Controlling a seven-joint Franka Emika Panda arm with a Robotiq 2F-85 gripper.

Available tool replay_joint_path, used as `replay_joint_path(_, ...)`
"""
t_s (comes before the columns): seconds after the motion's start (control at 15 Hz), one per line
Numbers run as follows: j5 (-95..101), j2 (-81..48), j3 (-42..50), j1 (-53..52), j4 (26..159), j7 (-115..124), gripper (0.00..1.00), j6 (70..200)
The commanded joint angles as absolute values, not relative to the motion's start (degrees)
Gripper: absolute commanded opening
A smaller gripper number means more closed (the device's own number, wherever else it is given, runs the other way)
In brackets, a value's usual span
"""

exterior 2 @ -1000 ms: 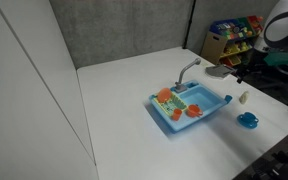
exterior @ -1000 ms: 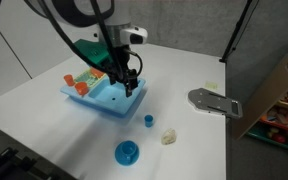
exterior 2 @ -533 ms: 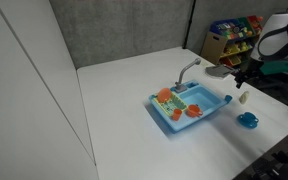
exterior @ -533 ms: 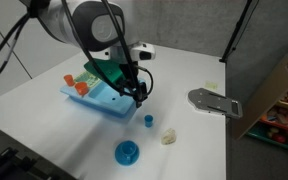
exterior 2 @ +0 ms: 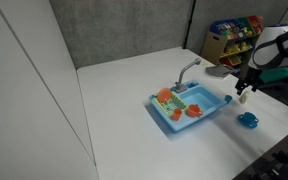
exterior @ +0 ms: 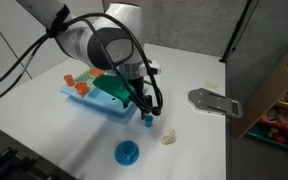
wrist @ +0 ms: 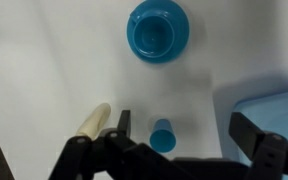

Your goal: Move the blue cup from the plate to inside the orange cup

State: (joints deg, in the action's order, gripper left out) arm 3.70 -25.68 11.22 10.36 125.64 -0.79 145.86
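**Item 1, nearest.** Plate (exterior: 118,156), bright blue and round, at the near edge of the white table (exterior: 204,140). The blue cup (exterior: 128,150) stands upright on it, mouth up. In the wrist view the same cup (wrist: 155,37) sits about central on its plate (wrist: 180,20).

**Item 2.** Darker blue cup (exterior: 147,121), smaller, alone on the table. A cream piece (exterior: 169,137) lies at its 4 o'clock. Neither belongs to the task.

**Item 3.** Gripper (exterior: 145,106), jaws spread wide, nothing between them grasped. In the wrist view the gripper (wrist: 182,135) frames the darker cup, not the wanted one.

- Governing relation: the blue cup lies at 12 o'clock from the gripper in the wrist view.
- In the exterior view it lies at about 7 o'clock, apart from the fingers.
- Its axis is vertical, so a descent from above onto the rim appears to suit.

**Item 4, farthest.** Sink tray (exterior: 109,105), light blue. The orange cup (exterior: 81,88) is probably the orange piece inside it, at 10 o'clock from the gripper; too small to confirm.
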Motion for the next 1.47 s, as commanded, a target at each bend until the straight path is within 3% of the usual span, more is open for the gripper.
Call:
replay_joint_path(0.0, 3.82, -26.15, 11.08, 10.61, 125.18, -0.82, 1.00, 145.69)
replay_joint_path(0.4, 3.84, -26.79, 11.06, 10.64, 124.41, -0.90, 1.00, 145.57)
replay_joint_path(1.4, 1.39, -30.34, 6.32, 22.89, 129.37, -21.78, 1.00, 157.00)
